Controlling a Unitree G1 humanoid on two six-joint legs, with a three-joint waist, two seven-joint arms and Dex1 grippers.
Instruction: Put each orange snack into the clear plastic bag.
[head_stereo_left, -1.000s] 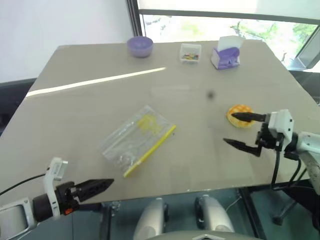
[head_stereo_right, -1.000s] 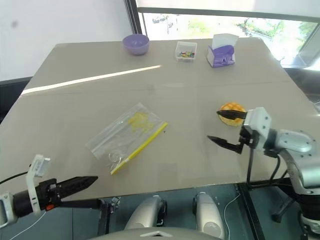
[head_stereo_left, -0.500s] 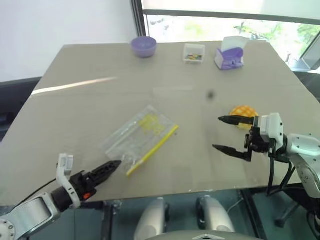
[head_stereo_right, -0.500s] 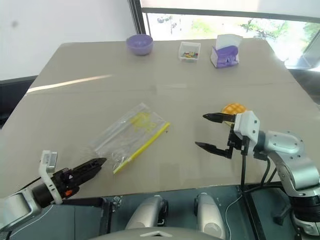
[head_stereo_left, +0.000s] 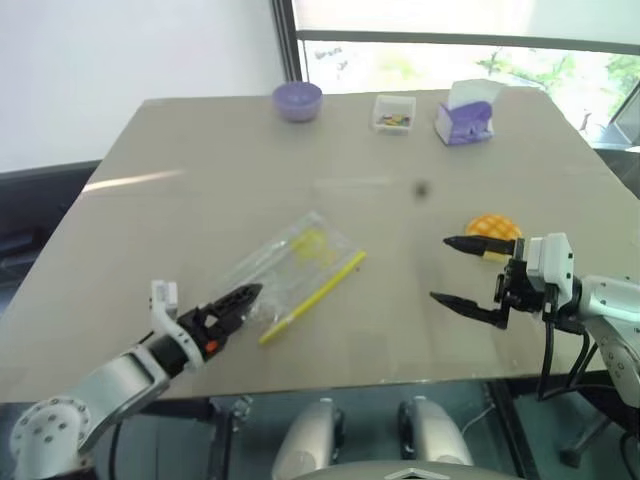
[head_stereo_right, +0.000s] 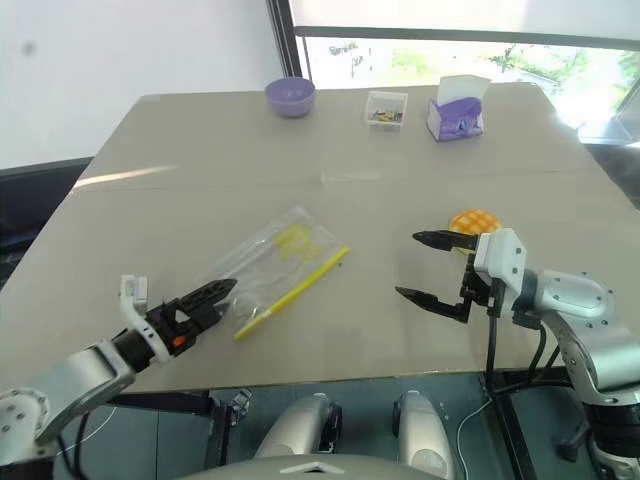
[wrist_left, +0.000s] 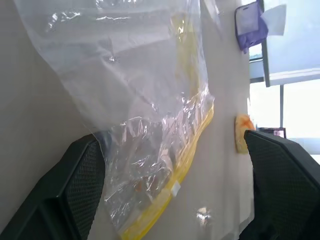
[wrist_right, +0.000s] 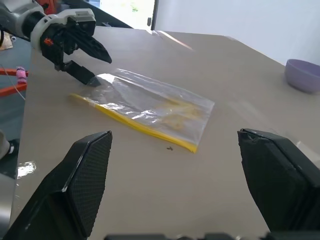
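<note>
Now I am at the first step of the task: getting hold of the clear plastic bag so that it can be opened for the orange snack. My left gripper is low over the desk, and its fingers are spread apart with nothing between them. The near corner of the bag lies just ahead of these fingers, and in my left wrist view the crumpled corner with the yellow seal strip sits between the two fingers. I cannot tell if a fingertip already touches the plastic.

My right gripper hangs above the desk with its fingers wide open and empty too, pointing across toward the bag. The snack lies on the desk just behind the upper right finger, apart from it as far as I can judge. The bag is well apart from this gripper, flat on the desk.

For the next move, I think the left fingers must go a little more forward over the bag's corner and then close on the thin plastic near the seal strip. This needs care, because the film is flat and slippery and can slide away on the smooth desk. After that, the right gripper should probably take the snack or help to open the bag mouth.
</note>
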